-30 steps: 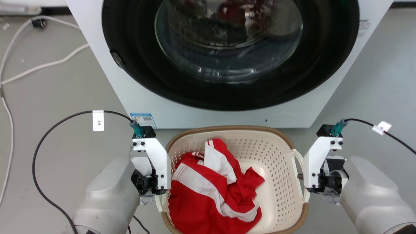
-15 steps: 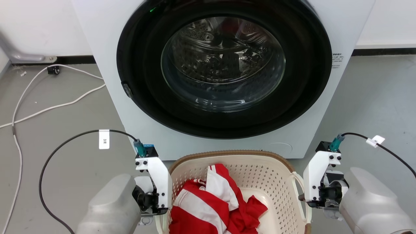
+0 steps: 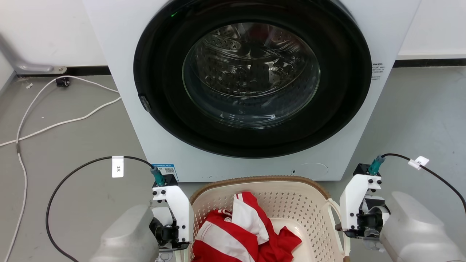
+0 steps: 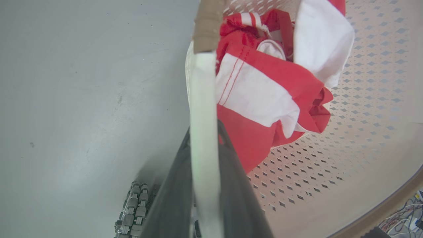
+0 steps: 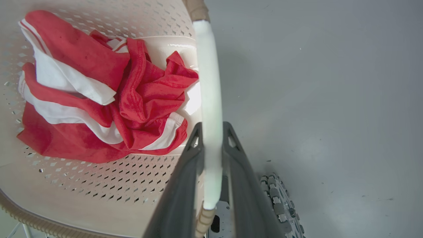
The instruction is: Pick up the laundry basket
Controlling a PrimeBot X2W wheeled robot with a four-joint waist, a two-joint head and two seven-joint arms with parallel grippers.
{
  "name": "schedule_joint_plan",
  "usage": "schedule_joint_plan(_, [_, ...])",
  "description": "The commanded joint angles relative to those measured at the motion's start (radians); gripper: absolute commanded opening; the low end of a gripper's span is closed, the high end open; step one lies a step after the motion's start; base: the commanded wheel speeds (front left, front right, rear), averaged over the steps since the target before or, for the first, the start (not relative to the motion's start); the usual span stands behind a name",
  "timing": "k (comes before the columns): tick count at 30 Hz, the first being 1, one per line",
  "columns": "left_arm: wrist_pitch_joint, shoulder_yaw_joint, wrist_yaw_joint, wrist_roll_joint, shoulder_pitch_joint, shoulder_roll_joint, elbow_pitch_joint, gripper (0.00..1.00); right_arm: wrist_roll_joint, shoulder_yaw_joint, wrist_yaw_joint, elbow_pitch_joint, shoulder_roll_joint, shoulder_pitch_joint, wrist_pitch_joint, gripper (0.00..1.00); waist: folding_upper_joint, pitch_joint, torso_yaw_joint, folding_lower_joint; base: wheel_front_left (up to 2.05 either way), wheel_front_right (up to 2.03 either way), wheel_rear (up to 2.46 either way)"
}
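White handles (image 4: 201,82) sit clamped in my left claw (image 4: 204,132) and right claw (image 5: 212,127), the basket (image 3: 291,196) between them; grasp made, I judge, so next both arms must rise evenly.

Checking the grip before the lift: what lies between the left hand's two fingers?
In the left wrist view, the laundry basket's white loop handle runs between the left hand's dark fingers, pinched by them.
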Motion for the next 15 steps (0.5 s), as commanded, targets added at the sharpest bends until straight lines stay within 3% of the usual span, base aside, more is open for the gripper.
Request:
schedule_joint_plan(1, [-0.009, -0.004, -0.010, -0.010, 0.008, -0.012, -0.003, 0.00, -0.003, -0.007, 0.003, -0.002, 0.009, 0.003, -0.002, 0.00, 0.0000, 0.001, 0.000, 0.0001, 0.00, 0.00, 0.00])
schedule_joint_plan(15, [-0.030, -0.027, -0.010, -0.028, -0.002, -0.015, 0.010, 0.00, -0.030, -0.032, 0.003, -0.002, 0.012, 0.005, 0.003, 0.00, 0.0000, 0.003, 0.000, 0.0001, 0.00, 0.00, 0.00])
